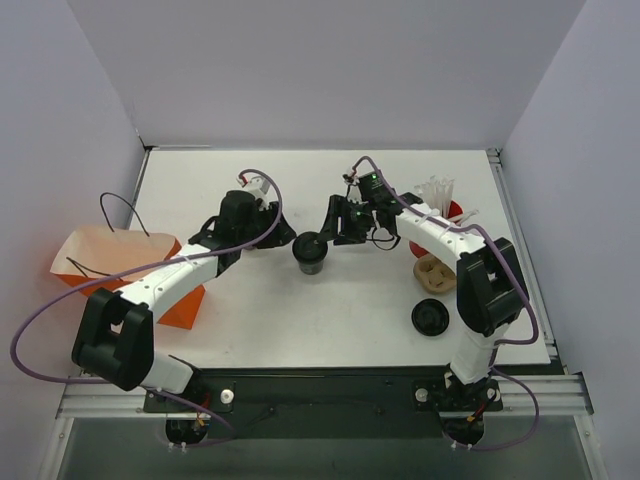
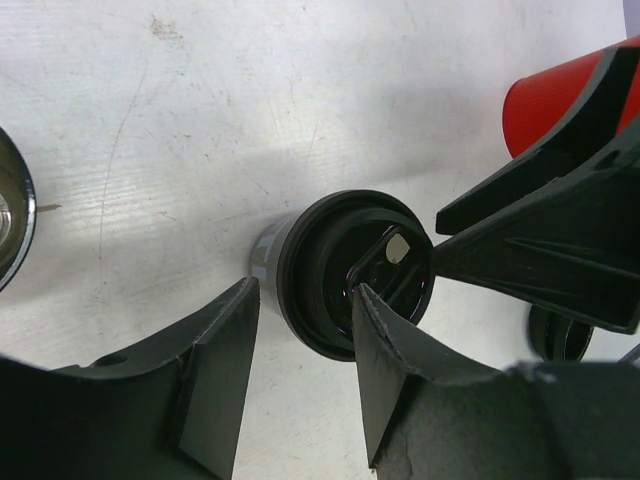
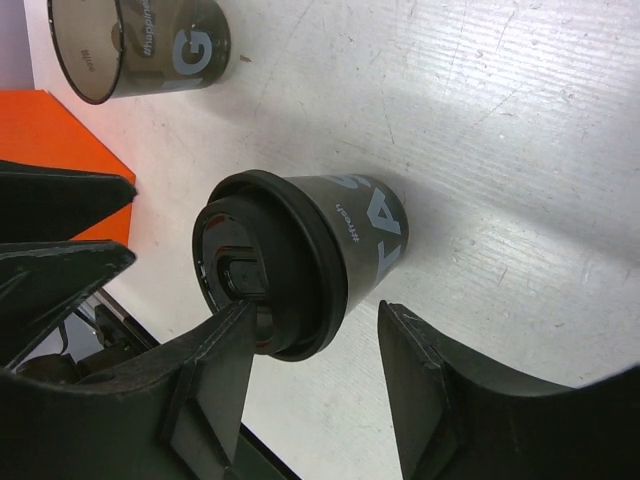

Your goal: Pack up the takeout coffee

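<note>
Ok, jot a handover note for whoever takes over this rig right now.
Left gripper: open, fingers near the lid of the coffee cup, holding nothing.
Right gripper: open, close on the cup's other side, holding nothing.
The coffee cup stands upright mid-table, lid on.
Orange bag: at the left edge of the table.
Done: cup lidded.
Left: grasp it and pack it, probably into the bag.

Bright even light; soft shadows; glint on takeout coffee (image 2: 320, 260); foreground soft.
</note>
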Robot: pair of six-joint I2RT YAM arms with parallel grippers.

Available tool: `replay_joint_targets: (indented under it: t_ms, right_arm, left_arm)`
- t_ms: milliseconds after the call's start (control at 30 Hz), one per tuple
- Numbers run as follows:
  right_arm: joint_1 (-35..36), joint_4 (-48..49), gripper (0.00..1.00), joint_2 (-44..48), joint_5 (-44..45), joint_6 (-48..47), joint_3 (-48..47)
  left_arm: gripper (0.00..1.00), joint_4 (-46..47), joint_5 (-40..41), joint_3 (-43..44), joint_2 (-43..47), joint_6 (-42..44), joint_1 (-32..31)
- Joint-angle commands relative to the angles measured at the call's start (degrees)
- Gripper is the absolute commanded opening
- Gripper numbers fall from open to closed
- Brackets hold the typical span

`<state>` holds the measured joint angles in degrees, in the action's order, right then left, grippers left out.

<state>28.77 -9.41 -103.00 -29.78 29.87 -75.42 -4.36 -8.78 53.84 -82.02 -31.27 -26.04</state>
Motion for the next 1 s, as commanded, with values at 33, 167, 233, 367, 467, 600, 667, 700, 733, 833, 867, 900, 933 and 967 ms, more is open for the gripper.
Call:
replay_joint_targets:
  t_ms: [33, 167, 233, 367, 467, 600, 667, 700, 733, 833, 867, 900, 933, 967]
  right_arm:
    - [-0.9, -1.0, 0.47, 3.2, -0.5, -0.2, 0.6]
    - [-1.1, -0.3, 0.47, 2.5, -1.5, -0.3, 1.1]
    - [-1.2, 0.5, 0.47, 2.5, -1.7, -0.2, 1.8]
    - [-1.4, 1.2, 0.46, 2.7, -2.1, -0.2, 2.6]
    - [-1.4, 1.5, 0.45, 2.5, -2.2, -0.4, 2.8]
    - [-1.6, 1.7, 0.45, 2.4, -2.7, -0.5, 3.3]
    - [-1.6, 2.0, 0.45, 2.9, -2.9, -0.4, 3.5]
    - [-1.8, 2.0, 0.45, 3.0, -2.9, -0.4, 3.6]
    - [-1.9, 2.0, 0.45, 3.1, -2.8, -0.5, 3.6]
    - [-2.2, 2.0, 0.45, 3.2, -3.2, -0.5, 3.7]
    - [-2.2, 2.1, 0.45, 3.2, -3.2, -0.6, 3.9]
    - [-2.3, 2.1, 0.45, 3.3, -3.2, -0.6, 4.0]
    - [-2.4, 2.2, 0.45, 3.5, -3.4, -0.5, 4.4]
    - [-2.5, 3.0, 0.45, 3.9, -3.7, -0.2, 4.7]
  left_arm:
    - [0.52, 3.5, -4.1, 1.7, -1.7, 1.5, -0.8]
    - [0.52, 3.5, -5.3, 2.0, -3.1, 2.4, -1.8]
    - [0.53, 5.6, -5.9, 1.6, -3.5, 2.8, -2.2]
    - [0.57, 6.6, -7.0, 0.5, -4.2, 2.9, -2.2]
    - [0.6, 6.7, -7.0, 0.1, -5.1, 3.1, -2.3]
    - [0.61, 6.3, -6.2, 0.2, -6.8, 3.5, -2.4]
    - [0.61, 5.9, -5.9, 0.4, -8.1, 3.6, -2.3]
    - [0.61, 5.8, -5.8, 0.4, -8.5, 3.7, -2.3]
    - [0.6, 5.7, -5.6, 0.3, -9.2, 3.7, -2.3]
    - [0.59, 5.8, -5.2, -0.1, -9.8, 3.8, -2.6]
    - [0.59, 5.8, -4.8, -0.3, -10.0, 3.8, -2.7]
    - [0.58, 5.8, -4.4, -0.4, -10.0, 3.8, -2.8]
    - [0.58, 5.8, -4.1, -0.6, -10.0, 3.8, -3.0]
    - [0.58, 5.9, -4.0, -1.1, -10.0, 3.8, -3.1]
